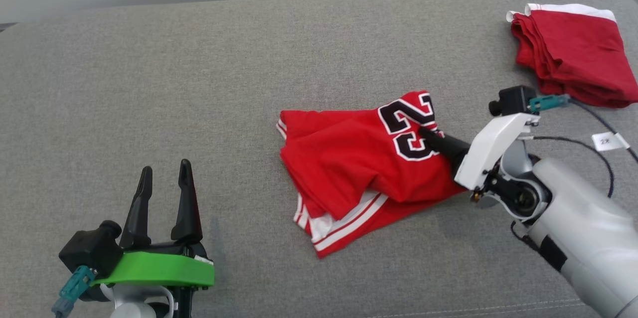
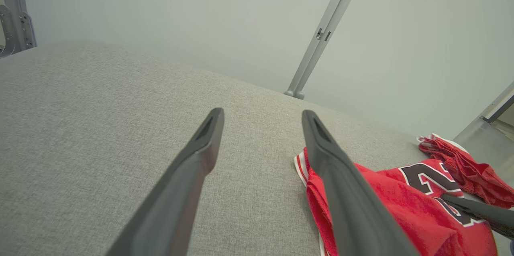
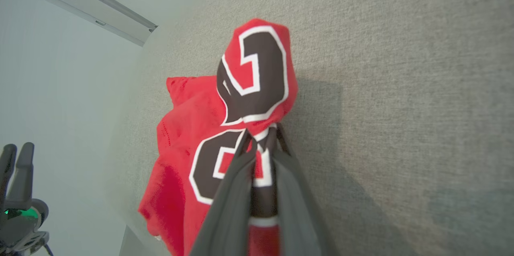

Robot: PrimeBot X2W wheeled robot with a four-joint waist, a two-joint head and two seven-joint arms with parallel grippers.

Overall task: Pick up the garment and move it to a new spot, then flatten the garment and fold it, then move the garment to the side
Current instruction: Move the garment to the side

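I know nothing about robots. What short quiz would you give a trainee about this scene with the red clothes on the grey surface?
1. True or false: the left gripper is clamped on the red jersey.
2. What does the right gripper pinch? A: the jersey, at its black number. B: the jersey's striped hem. C: nothing.
3. Fill in: the folded red garment lies at the far ___ of the grey surface, apart from the jersey.

Key: 1 false, it stands open, away from the jersey. 2 A. 3 right.
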